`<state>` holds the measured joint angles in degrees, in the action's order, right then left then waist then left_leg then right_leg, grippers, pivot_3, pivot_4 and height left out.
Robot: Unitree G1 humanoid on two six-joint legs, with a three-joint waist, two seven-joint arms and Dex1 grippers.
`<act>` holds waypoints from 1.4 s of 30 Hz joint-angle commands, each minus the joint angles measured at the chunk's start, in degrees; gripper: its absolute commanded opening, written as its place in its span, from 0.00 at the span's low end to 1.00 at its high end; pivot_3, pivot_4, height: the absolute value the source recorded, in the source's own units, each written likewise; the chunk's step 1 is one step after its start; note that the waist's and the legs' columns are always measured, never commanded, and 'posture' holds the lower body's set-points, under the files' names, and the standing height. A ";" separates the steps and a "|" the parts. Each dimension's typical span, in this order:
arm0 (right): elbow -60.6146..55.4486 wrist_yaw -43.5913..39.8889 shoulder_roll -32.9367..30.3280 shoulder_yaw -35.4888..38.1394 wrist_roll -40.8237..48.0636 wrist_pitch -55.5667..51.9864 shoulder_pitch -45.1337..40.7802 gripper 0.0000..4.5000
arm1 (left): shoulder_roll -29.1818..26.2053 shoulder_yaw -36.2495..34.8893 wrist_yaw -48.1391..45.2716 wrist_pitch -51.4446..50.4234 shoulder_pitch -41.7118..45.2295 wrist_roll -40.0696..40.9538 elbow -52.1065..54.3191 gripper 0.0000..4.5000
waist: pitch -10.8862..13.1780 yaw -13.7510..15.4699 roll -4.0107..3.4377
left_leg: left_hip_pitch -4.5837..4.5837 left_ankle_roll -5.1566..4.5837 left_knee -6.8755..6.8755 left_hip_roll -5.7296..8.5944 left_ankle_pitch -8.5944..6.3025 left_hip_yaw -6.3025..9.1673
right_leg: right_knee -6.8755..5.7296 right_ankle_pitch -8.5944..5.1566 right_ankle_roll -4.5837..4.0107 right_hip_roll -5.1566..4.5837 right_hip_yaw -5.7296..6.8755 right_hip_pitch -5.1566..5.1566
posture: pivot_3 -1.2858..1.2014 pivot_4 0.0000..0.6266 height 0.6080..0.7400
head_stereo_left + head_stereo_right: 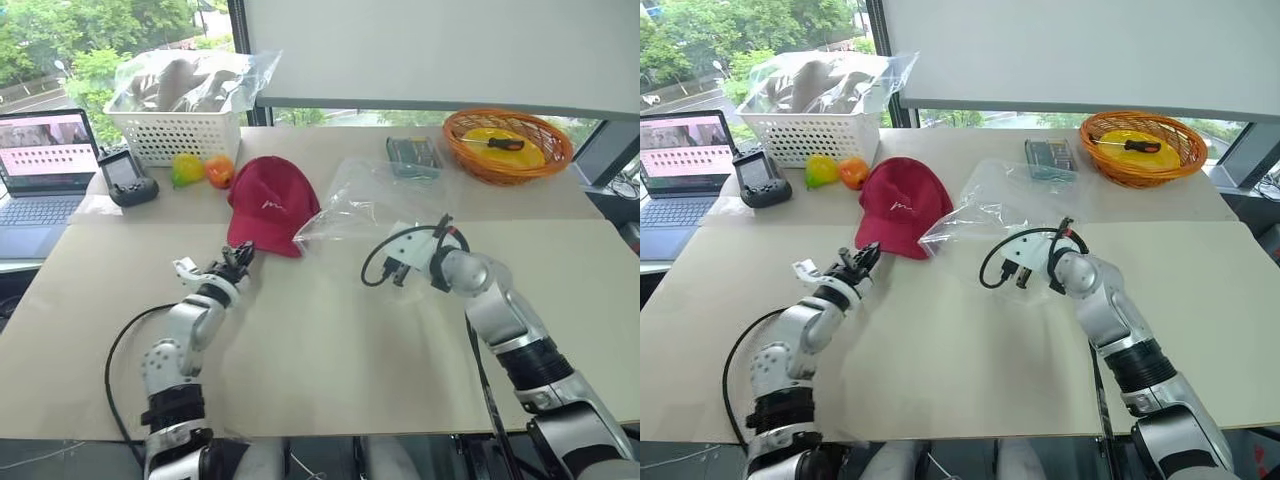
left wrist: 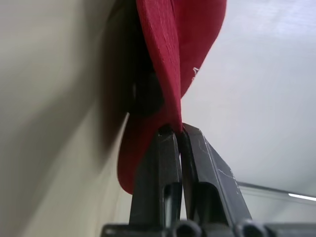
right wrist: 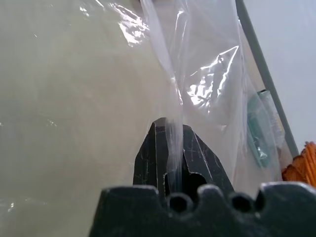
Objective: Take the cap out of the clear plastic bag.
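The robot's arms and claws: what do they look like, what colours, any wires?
Both arms are silver-grey metal segments with black bands at the joints. A loose black cable loops beside each. The left gripper and the right gripper each end in two flat black fingers, scuffed with pale scratches, on a white wrist housing.

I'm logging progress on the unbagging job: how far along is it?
Nearly done. The cap lies on the table, apparently outside the clear plastic bag, touching its edge. The left gripper is shut on the cap's brim; the right gripper pinches the bag. Left: separating them and letting go.
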<state>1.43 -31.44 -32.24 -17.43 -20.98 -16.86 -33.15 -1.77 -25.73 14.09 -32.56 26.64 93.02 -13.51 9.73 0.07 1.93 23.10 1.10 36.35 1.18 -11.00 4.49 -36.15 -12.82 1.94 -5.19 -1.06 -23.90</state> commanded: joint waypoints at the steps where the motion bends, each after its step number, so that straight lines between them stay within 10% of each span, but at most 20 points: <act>1: -3.54 -0.15 0.30 0.87 -0.45 0.20 -0.70 0.00 | 1.50 -0.26 0.73 1.60 0.87 -4.16 -5.46 0.00 | -0.01 0.13 -0.01 | -0.03 0.00 0.03 0.00 0.00 0.00 | 0.01 0.01 0.01 0.00 0.00 0.05 | 0.52 0.24 0.97; 16: -3.56 -0.61 -0.19 2.19 -0.46 0.07 -0.72 0.00 | 4.46 -1.12 5.71 -4.06 -4.77 -3.90 4.32 0.99 | -0.02 -0.06 -0.03 | -0.76 0.00 0.01 0.01 -0.01 0.01 | 0.21 -0.17 0.42 -0.04 -0.01 0.89 | 0.52 0.24 0.97; 32: -4.25 -12.32 -6.94 4.07 6.80 4.43 -1.61 0.00 | -19.76 -0.38 3.06 -13.46 -19.80 -8.43 17.71 0.99 | -0.01 -2.57 -0.04 | -1.25 0.01 -0.40 -0.20 -0.01 -0.06 | -0.05 -0.41 0.19 0.14 -0.13 0.89 | 0.52 0.24 0.97; 42: -3.67 -11.21 -1.44 3.19 7.73 4.34 -2.79 0.72 | -17.29 0.35 1.33 -12.96 -19.98 -9.19 18.87 1.00 | -0.01 -1.70 -0.05 | -1.07 0.03 -0.39 -0.18 0.00 -0.02 | 0.01 -0.38 0.21 0.11 -0.13 0.80 | 0.52 0.24 0.97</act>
<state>-0.46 -43.51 -34.03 -14.88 -13.34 -12.76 -34.58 -18.96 -25.51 15.03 -45.25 7.97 85.47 5.92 9.72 -1.64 1.88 22.03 1.13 35.97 1.00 -11.00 4.47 -36.14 -13.20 2.16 -5.09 -1.18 -23.10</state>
